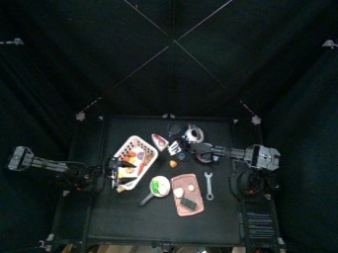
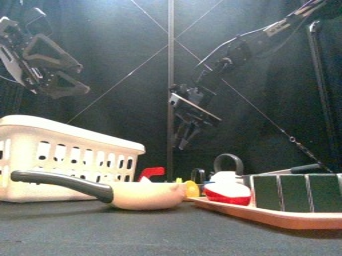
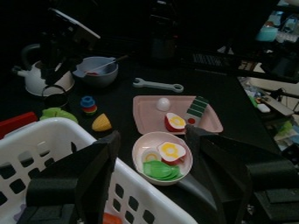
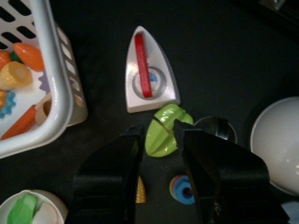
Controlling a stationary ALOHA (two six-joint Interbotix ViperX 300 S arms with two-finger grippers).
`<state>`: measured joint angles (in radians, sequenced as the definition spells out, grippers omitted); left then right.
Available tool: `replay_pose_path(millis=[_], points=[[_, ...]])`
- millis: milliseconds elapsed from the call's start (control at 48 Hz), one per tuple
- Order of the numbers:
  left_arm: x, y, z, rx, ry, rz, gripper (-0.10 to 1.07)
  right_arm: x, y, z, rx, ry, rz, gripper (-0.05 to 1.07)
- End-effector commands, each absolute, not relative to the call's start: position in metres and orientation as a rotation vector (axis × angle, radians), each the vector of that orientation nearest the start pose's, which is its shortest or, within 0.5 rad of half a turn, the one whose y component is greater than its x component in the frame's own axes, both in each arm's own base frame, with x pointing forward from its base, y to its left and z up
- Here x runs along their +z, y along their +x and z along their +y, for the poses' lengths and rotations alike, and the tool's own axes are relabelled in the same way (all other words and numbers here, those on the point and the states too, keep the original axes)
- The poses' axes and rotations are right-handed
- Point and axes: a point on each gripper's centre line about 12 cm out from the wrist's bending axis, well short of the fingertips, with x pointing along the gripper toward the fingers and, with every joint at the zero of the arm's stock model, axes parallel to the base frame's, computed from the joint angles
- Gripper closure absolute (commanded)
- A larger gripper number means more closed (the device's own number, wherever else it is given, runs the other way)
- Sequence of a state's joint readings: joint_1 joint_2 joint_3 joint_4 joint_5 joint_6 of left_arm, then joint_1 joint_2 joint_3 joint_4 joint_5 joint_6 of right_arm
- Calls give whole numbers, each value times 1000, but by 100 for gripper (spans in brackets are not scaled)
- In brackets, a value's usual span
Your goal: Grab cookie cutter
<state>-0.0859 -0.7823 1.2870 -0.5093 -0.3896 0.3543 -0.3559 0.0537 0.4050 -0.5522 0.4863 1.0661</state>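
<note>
The white basket [image 4: 47, 96] serves as landmark: it holds orange and yellow pieces [image 4: 21, 66], hard to name. Just beside its wall lies a white and red iron-shaped toy [image 4: 149, 74], and past that a green toy piece [image 4: 166, 129] on the black table [image 4: 246, 61]. The right gripper [image 4: 166, 149] hovers over the green piece, jaws wide, gripping nothing. Near the basket's corner, a pink toy pan [image 3: 163, 156] contains egg and greens. The left gripper [image 3: 158, 171] hangs above the basket, jaws apart and empty.
</note>
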Motion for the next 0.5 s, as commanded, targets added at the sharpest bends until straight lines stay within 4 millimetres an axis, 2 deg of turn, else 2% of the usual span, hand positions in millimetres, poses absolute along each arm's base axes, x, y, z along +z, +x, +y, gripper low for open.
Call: replay_pose_path(millis=[0, 167, 479], points=[[223, 211, 4, 111, -98, 142, 2, 220, 372, -170, -810, 565, 651, 30], [222, 211, 4, 107, -99, 149, 2, 217, 360, -167, -851, 581, 632, 30], [224, 213, 4, 110, -103, 145, 2, 201, 360, -155, -891, 552, 668, 30]])
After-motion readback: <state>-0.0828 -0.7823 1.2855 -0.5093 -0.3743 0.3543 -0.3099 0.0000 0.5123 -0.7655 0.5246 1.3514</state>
